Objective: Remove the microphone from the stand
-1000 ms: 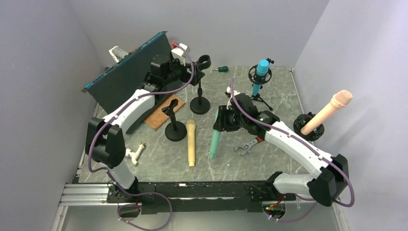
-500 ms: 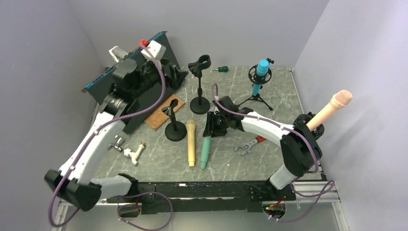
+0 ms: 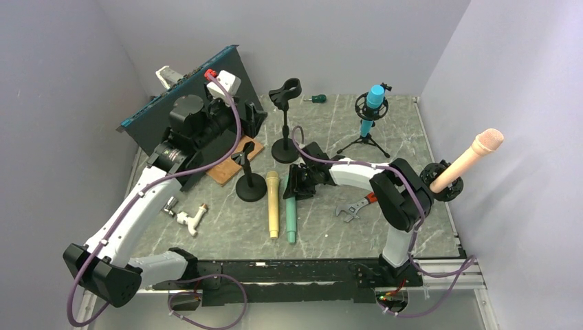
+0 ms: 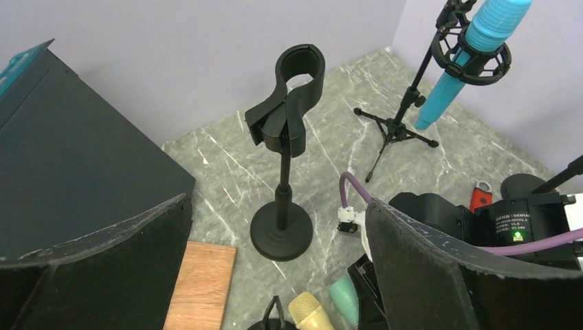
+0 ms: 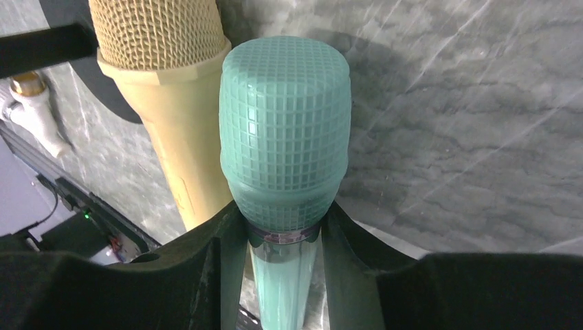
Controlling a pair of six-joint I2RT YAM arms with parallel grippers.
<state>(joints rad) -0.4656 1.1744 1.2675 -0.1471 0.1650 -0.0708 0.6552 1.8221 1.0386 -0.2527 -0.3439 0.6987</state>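
Two black fingers of the right gripper (image 5: 283, 230) clamp the neck of the mint-green mesh-headed microphone (image 5: 284, 124). It lies on the grey marble table (image 3: 405, 130), just beside a yellow microphone (image 5: 172, 124). The left gripper (image 4: 275, 206) hangs wide open, facing a black clip stand (image 4: 283, 124).

Bright even overhead light, soft shadows, sharp views, right wrist foreground slightly blurred

Your right gripper (image 3: 297, 185) at the head of a mint-green handheld microphone (image 3: 291, 221) lying flat beside a pale yellow microphone (image 3: 273, 210), your left gripper (image 3: 249, 114) raised near a black clip-topped stand (image 3: 285, 122).
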